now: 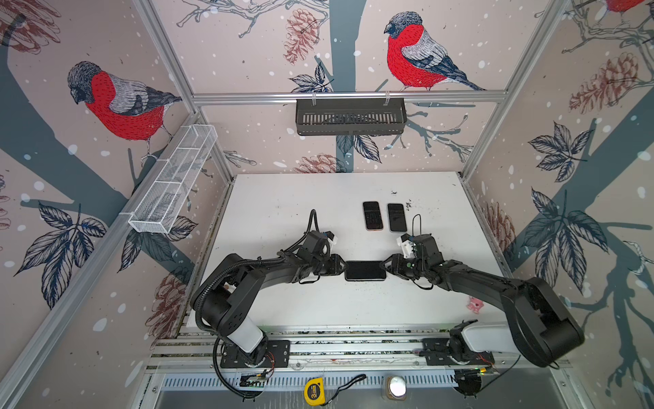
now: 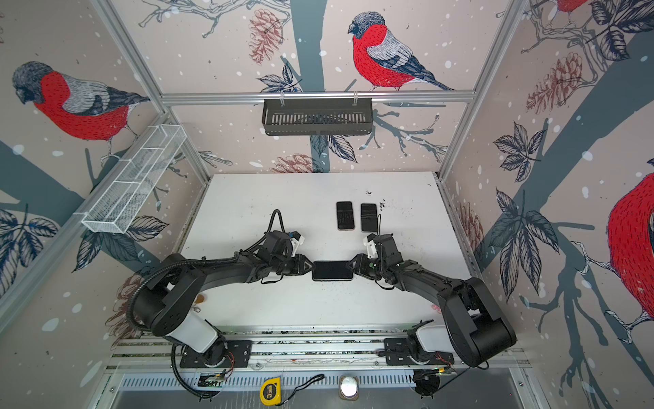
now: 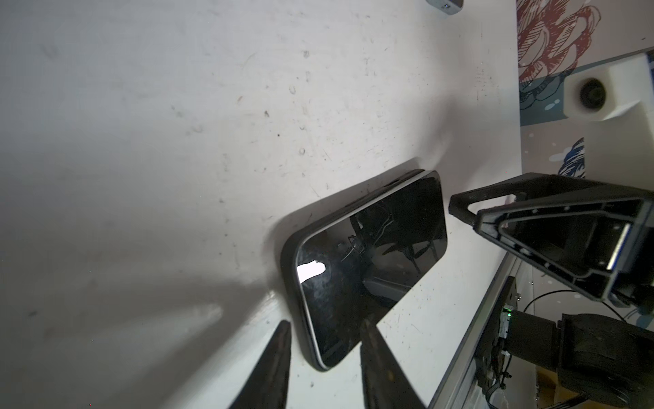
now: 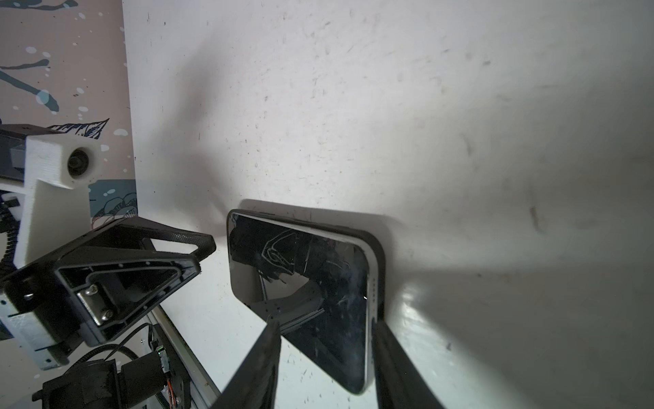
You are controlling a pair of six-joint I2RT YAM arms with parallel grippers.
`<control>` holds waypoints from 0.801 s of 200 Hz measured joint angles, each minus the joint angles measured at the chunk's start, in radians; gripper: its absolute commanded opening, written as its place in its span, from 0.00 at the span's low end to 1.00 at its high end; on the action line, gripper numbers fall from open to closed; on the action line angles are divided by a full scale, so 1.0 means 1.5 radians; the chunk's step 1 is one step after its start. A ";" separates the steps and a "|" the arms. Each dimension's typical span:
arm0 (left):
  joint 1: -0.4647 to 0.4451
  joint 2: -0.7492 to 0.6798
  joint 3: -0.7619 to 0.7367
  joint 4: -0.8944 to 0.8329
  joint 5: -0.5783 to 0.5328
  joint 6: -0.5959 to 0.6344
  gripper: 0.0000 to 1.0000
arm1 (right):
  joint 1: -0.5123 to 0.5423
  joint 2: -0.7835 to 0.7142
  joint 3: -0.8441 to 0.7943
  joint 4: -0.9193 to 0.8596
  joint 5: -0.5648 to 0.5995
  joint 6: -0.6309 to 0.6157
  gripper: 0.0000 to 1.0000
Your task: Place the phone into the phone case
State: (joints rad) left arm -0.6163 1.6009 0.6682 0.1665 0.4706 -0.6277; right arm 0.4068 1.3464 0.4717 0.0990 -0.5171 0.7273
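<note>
Left gripper and right gripper both spread, 1 at each short end of the phone.
Phone's flat on the bench, sitting in its black case, nothing pinched.

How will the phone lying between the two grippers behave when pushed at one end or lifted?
The phone looks like a stiff, flat slab, so it should move as one piece. Lying flat on the smooth table, it would probably slide or turn, not tip. Its glossy glass may be slippery, and might crack if dropped.
</note>
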 measured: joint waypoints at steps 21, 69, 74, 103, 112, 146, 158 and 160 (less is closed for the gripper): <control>-0.010 0.012 0.014 -0.024 -0.016 0.012 0.25 | -0.004 -0.007 -0.003 -0.002 0.000 -0.004 0.39; -0.038 0.045 0.070 -0.102 -0.078 0.039 0.23 | -0.005 -0.018 -0.015 -0.010 0.001 -0.016 0.34; -0.040 0.049 0.076 -0.109 -0.080 0.040 0.24 | -0.005 -0.019 -0.017 -0.011 0.001 -0.016 0.34; -0.050 0.071 0.113 -0.152 -0.110 0.057 0.24 | -0.005 -0.020 -0.024 -0.012 0.000 -0.017 0.34; -0.053 0.077 0.124 -0.160 -0.119 0.062 0.24 | -0.005 -0.020 -0.027 -0.011 0.000 -0.018 0.33; -0.063 0.093 0.151 -0.184 -0.130 0.075 0.23 | -0.001 -0.020 -0.035 -0.009 0.000 -0.017 0.33; -0.066 0.096 0.155 -0.186 -0.135 0.075 0.20 | 0.002 -0.018 -0.037 -0.008 0.000 -0.017 0.33; -0.067 0.097 0.156 -0.186 -0.136 0.075 0.20 | 0.003 -0.017 -0.037 -0.008 0.000 -0.016 0.33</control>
State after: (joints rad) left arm -0.7166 1.7462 0.9020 -0.1131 0.2661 -0.5159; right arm 0.4107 1.3205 0.4160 0.0864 -0.5175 0.7029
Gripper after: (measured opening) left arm 0.225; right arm 0.329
